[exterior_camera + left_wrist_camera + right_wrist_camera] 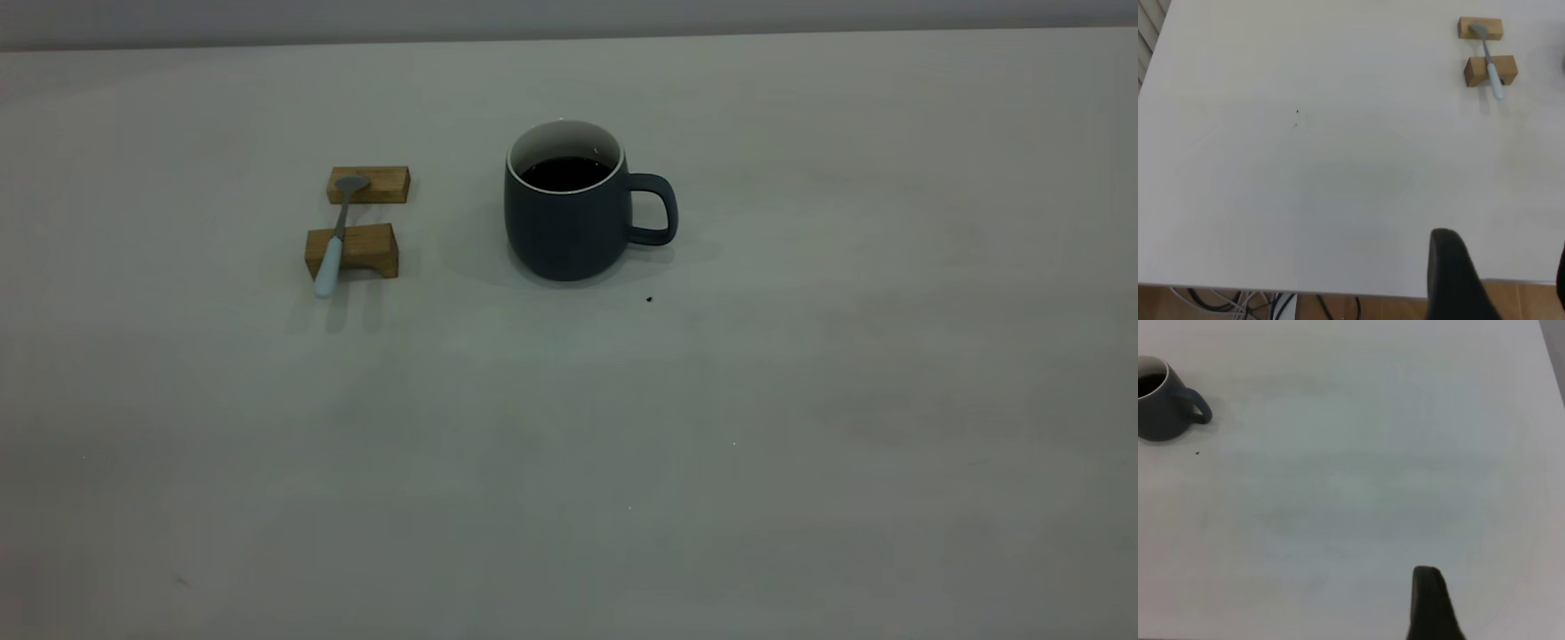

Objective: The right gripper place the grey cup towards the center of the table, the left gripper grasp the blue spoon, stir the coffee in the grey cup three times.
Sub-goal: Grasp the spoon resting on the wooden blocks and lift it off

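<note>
Mug [569,222] of coffee [565,173] mid-tabletop [622,444], spoon [336,238] across two wood blocks [356,252]. Both end effectors off at the edges, can't tell their grip.

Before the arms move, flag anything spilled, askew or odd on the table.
Nothing spilled: the cup stands upright with the coffee inside. The spoon is propped across two wooden blocks, handle overhanging the nearer one, seemingly on purpose. One dark speck lies on the table near the cup.
</note>
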Controlling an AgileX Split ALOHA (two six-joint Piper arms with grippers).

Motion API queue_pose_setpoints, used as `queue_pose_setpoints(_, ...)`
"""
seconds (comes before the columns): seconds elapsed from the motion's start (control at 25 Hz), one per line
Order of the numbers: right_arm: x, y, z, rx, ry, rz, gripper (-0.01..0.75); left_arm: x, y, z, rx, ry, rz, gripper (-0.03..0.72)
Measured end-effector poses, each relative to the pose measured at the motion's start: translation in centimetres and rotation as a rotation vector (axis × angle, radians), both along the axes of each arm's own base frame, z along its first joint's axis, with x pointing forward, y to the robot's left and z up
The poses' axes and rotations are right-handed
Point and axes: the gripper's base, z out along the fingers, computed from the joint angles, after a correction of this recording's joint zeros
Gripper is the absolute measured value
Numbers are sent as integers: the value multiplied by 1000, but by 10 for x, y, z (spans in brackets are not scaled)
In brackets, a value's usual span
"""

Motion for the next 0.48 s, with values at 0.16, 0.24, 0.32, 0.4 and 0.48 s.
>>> queue_pose_setpoints(0.16, 0, 0, 0, 0, 0, 0, 503, 0, 0, 0, 0, 0, 0, 446)
queue_pose_setpoints(0.24, 0, 0, 0, 0, 0, 0, 500, 0, 0, 0, 0, 0, 0, 446)
queue_pose_setpoints(0.32, 0, 0, 0, 0, 0, 0, 500, 0, 0, 0, 0, 0, 0, 446)
queue_pose_setpoints(0.4, 0, 0, 0, 0, 0, 0, 500, 0, 0, 0, 0, 0, 0, 446)
queue_pose_setpoints(0.48, 0, 0, 0, 0, 0, 0, 500, 0, 0, 0, 2, 0, 1, 446)
